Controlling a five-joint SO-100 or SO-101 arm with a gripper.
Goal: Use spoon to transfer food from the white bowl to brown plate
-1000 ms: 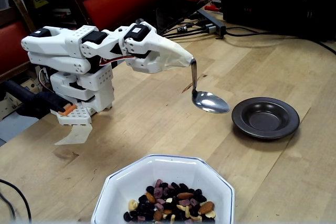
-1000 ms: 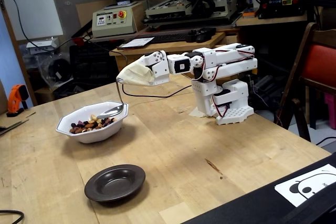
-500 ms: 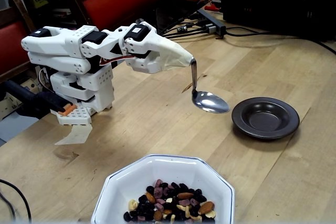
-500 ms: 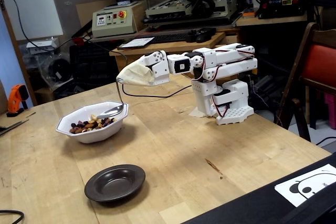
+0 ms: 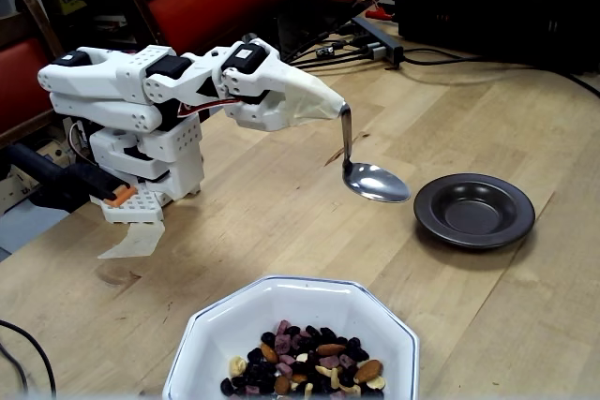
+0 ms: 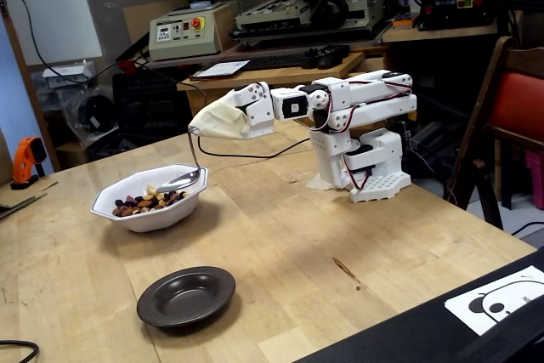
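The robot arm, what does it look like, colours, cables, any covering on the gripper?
The arm is blocky white plastic with black motor housings at the joints and thin red wiring. A pale cream wrap hides the gripper. An orange part shows at the base.

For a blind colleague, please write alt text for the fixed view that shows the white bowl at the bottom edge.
A white robot arm holds a shiny silver metal spoon, empty, above a wooden table, left of an empty dark brown round plate. In front, a white octagonal bowl holds mixed nuts and dried fruit.
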